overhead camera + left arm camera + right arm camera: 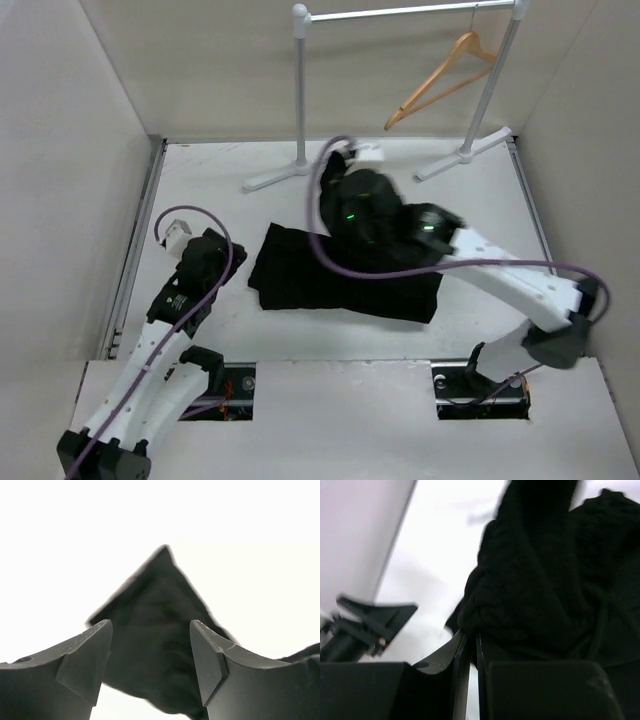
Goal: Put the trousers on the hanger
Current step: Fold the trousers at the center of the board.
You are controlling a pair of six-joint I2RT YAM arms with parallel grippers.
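A white table (220,170) boxed in by pale walls (70,150), with a metal rail (410,12) at the back where the wooden hanger (445,75) hangs. The black trousers (300,275) lie crumpled mid-table. The left end effector (150,625) gapes empty near them. The right end effector (470,640) is almost closed against a fold; I cannot tell if it grips.

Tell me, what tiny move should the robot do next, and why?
Probably slide the left end effector forward and close it on the trousers. It is open, with the cloth's corner just ahead between its fingers, while the right end effector seems to pinch a bunched fold.
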